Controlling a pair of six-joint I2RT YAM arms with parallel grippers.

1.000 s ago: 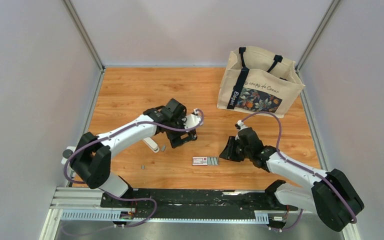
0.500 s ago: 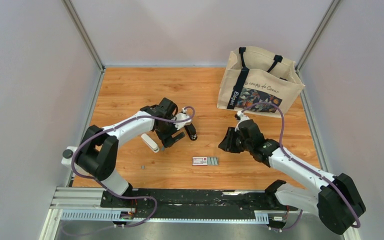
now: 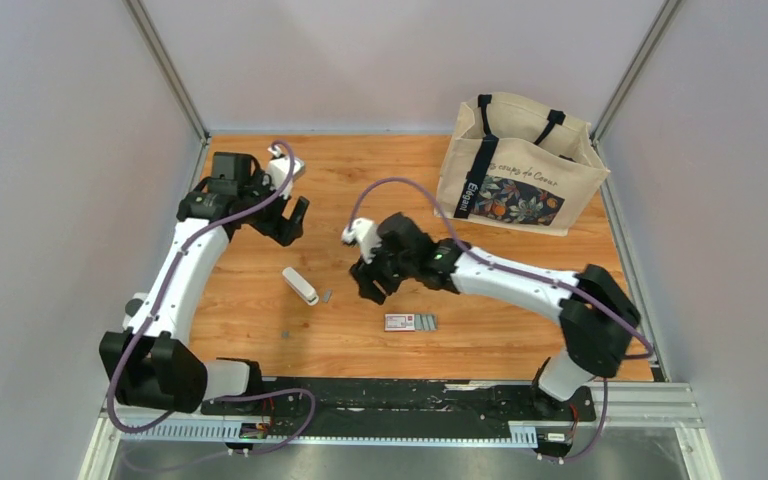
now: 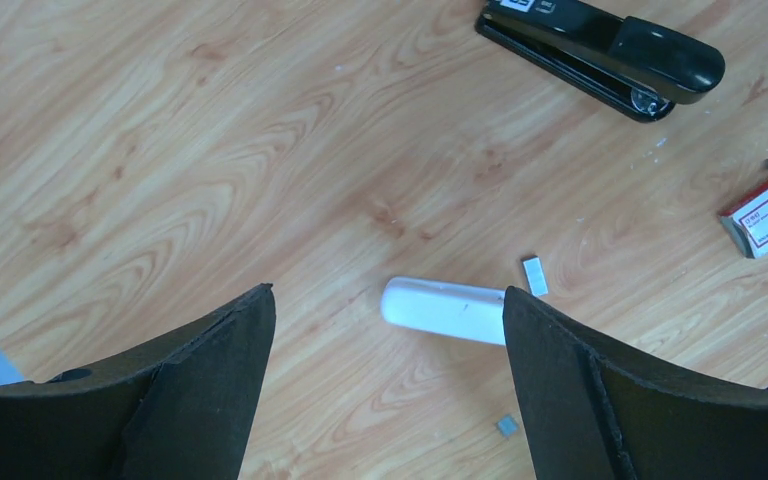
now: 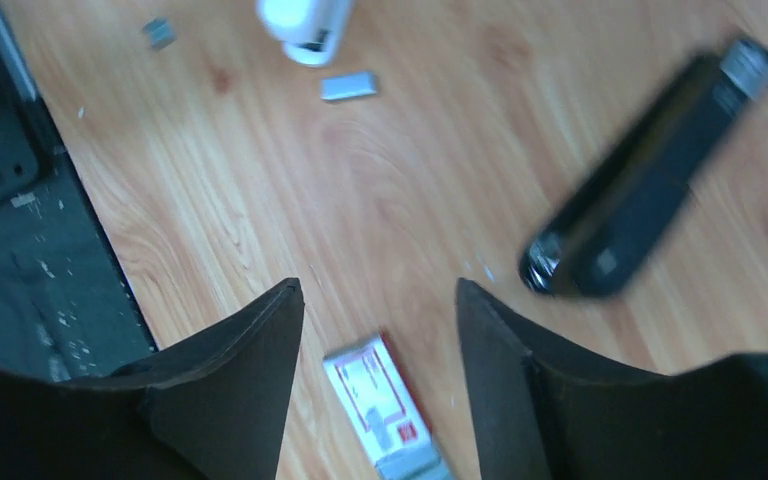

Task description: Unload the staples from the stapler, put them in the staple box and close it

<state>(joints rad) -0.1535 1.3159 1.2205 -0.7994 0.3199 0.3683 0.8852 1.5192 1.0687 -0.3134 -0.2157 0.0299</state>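
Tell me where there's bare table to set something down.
Free: the far wood between the left hand and the tote bag, and the near-right wood right of the red-and-white box. Crowded: mid-table, where the white oblong, staples, black stapler and right hand cluster.

Soft, even light from above brightens the counter; shadows on it are faint. The right wrist view is motion-blurred — the black stapler smears — while the left wrist view is sharp.
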